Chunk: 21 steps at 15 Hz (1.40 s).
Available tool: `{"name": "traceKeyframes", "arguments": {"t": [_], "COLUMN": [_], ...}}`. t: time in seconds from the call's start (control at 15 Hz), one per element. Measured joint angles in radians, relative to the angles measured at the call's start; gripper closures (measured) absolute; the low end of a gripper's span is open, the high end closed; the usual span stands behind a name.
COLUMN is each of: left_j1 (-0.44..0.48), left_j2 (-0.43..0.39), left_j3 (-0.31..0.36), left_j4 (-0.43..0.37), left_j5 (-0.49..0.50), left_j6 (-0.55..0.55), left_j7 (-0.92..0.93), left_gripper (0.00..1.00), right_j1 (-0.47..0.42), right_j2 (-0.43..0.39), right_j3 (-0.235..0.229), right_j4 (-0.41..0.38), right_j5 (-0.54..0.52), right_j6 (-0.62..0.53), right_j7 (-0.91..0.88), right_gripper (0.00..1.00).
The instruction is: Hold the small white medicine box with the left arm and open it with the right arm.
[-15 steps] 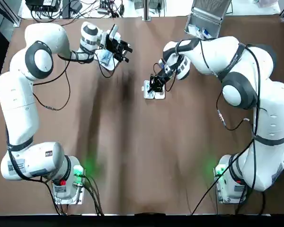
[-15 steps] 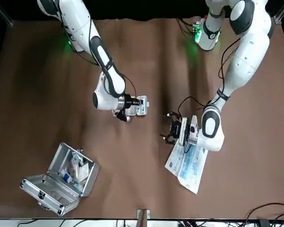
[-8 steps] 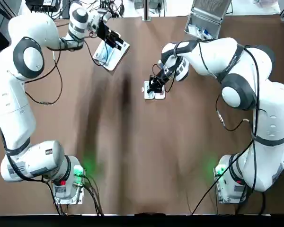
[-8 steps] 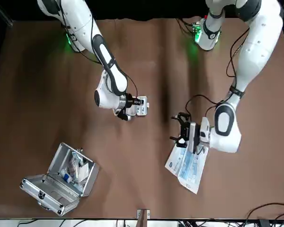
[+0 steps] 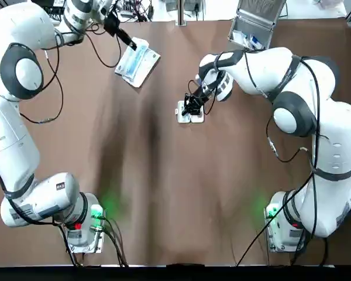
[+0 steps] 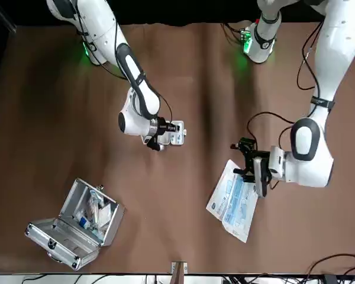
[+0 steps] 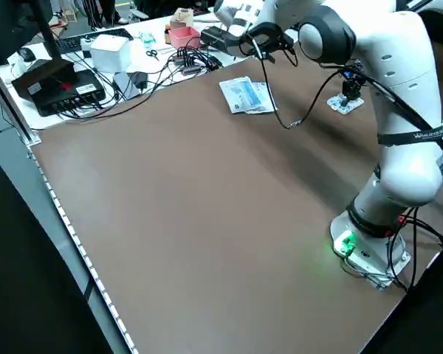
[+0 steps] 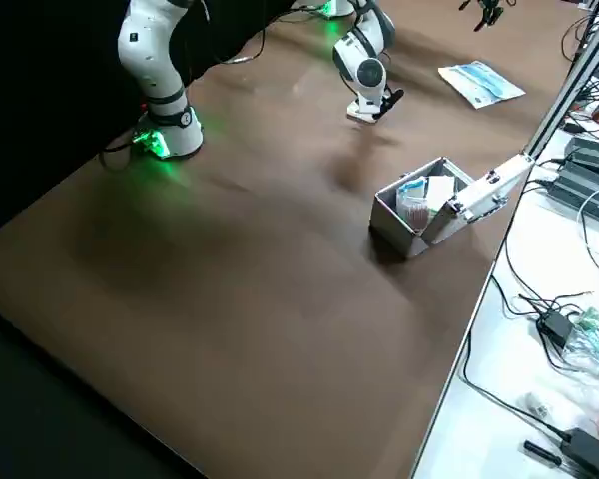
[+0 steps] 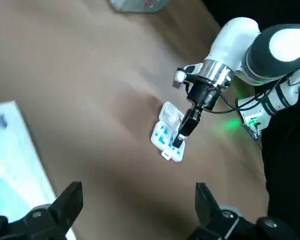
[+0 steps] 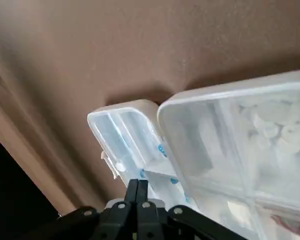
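The small white medicine box [image 5: 190, 111] lies near the table's middle with its clear lid swung open [image 10: 230, 150]. My right gripper [image 5: 193, 105] hangs right over it, fingers shut together and their tips touching the box at the hinge [image 10: 138, 192]. The front view shows the box [image 6: 176, 131] beside that gripper [image 6: 160, 127]. My left gripper [image 5: 127, 40] is far off at the table's back left, open with nothing between its fingers [image 9: 72, 197], at the edge of a blue-and-white mask packet [image 5: 137, 61]. From the left wrist view the box [image 9: 167, 135] looks far away.
An open metal case [image 5: 254, 26] with small items inside stands at the back right [image 6: 77, 222]. The mask packet [image 6: 234, 201] lies flat at the back left. Cables and boxes crowd the bench beyond the far edge [image 7: 111, 59].
My left arm has shifted a little toward the back left corner, from over the mask packet to its edge. My right gripper has stayed on the medicine box.
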Motion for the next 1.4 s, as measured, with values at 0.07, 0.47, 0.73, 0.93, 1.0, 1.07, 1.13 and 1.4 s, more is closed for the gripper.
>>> {"name": "traceKeyframes", "arguments": {"t": [0.07, 0.47, 0.73, 0.93, 1.0, 1.07, 1.13, 1.4], "left_j1": [0.0, 0.016, 0.02, 0.019, 0.019, 0.019, 0.018, 0.01], "left_j2": [-0.018, -0.121, -0.152, -0.169, -0.175, -0.183, -0.19, -0.22], "left_j3": [0.02, 0.087, 0.096, 0.096, 0.096, 0.096, 0.096, 0.095], "left_j4": [0.0, -0.003, -0.005, -0.005, -0.005, -0.006, -0.006, -0.006], "left_j5": [0.003, 0.116, 0.217, 0.305, 0.338, 0.371, 0.409, 0.607], "left_j6": [-0.018, -0.112, -0.121, -0.137, -0.142, -0.146, -0.154, -0.208], "left_j7": [-0.044, -0.38, -0.783, -1.002, -1.039, -1.067, -1.093, -1.27], "left_gripper": [0.0, 0.0, 0.0, 0.01, 0.01, 0.0, 0.0, 0.0], "right_j1": [0.0, -0.006, -0.028, -0.057, -0.069, -0.082, -0.093, -0.122], "right_j2": [0.0, -0.009, -0.041, -0.063, -0.07, -0.08, -0.093, -0.152], "right_j3": [0.0, -0.016, -0.021, -0.029, -0.035, -0.047, -0.065, -0.22], "right_j4": [0.0, 0.016, 0.022, 0.033, 0.045, 0.059, 0.074, 0.216], "right_j5": [0.0, -0.005, -0.036, -0.166, -0.227, -0.29, -0.349, -0.626], "right_j6": [0.0, 0.0, -0.016, -0.069, -0.098, -0.131, -0.171, -0.492], "right_j7": [0.0, 0.0, 0.004, 0.071, 0.098, 0.122, 0.141, 0.192], "right_gripper": [0.99, 0.99, 0.99, 0.99, 0.99, 0.99, 0.99, 0.97]}}
